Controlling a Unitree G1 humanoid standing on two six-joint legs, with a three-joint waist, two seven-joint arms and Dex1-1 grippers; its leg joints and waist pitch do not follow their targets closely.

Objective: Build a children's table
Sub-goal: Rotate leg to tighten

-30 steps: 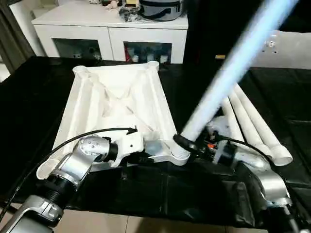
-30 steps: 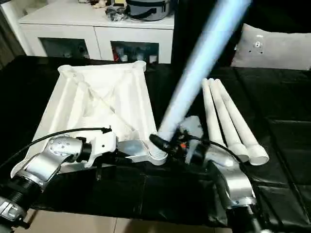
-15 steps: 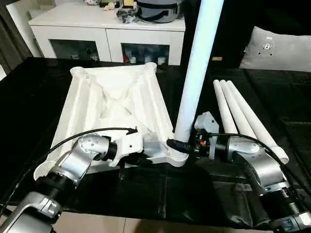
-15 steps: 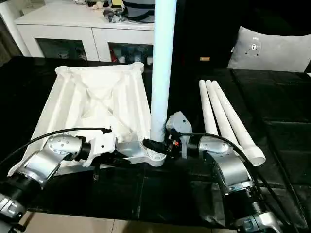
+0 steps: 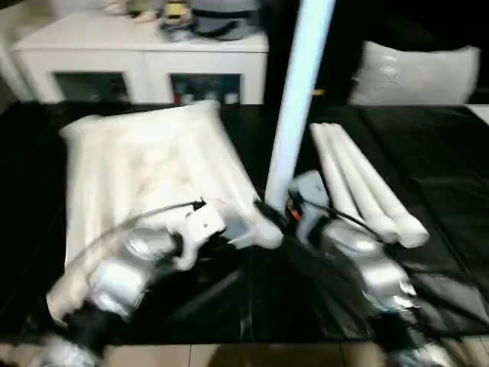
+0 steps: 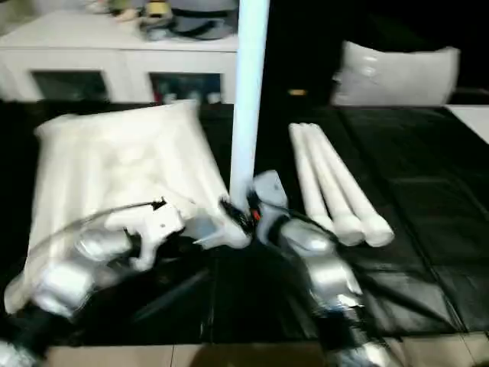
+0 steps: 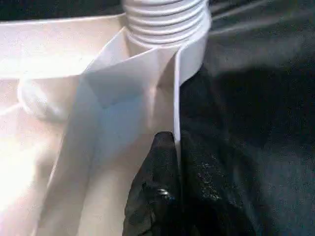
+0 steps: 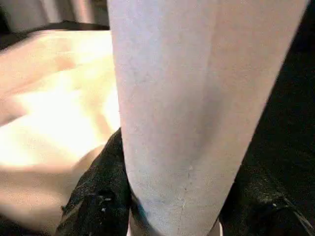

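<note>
The white table top [image 5: 145, 160] lies upside down on the black cloth. One white leg [image 5: 294, 115] stands upright in its near right corner socket [image 5: 269, 232]. My right gripper [image 5: 276, 215] is shut around this leg just above the socket, with black fingers [image 8: 96, 196] on both sides of it. From the left, my left gripper [image 5: 241, 233] is shut on the top's near rim [image 7: 176, 98] beside that corner. Its fingers [image 7: 157, 196] pinch the thin wall below the leg's threaded end [image 7: 165, 19].
Three loose white legs [image 5: 359, 183] lie side by side on the cloth to the right. A white cabinet [image 5: 145, 61] with glass doors stands behind the table top, and a grey cushion [image 5: 416, 73] sits at the back right. The floor shows along the near edge.
The leg has swung from leaning right to standing upright in the corner socket. The whole picture has since shifted, so the camera moved. Both grips stay as they were.
</note>
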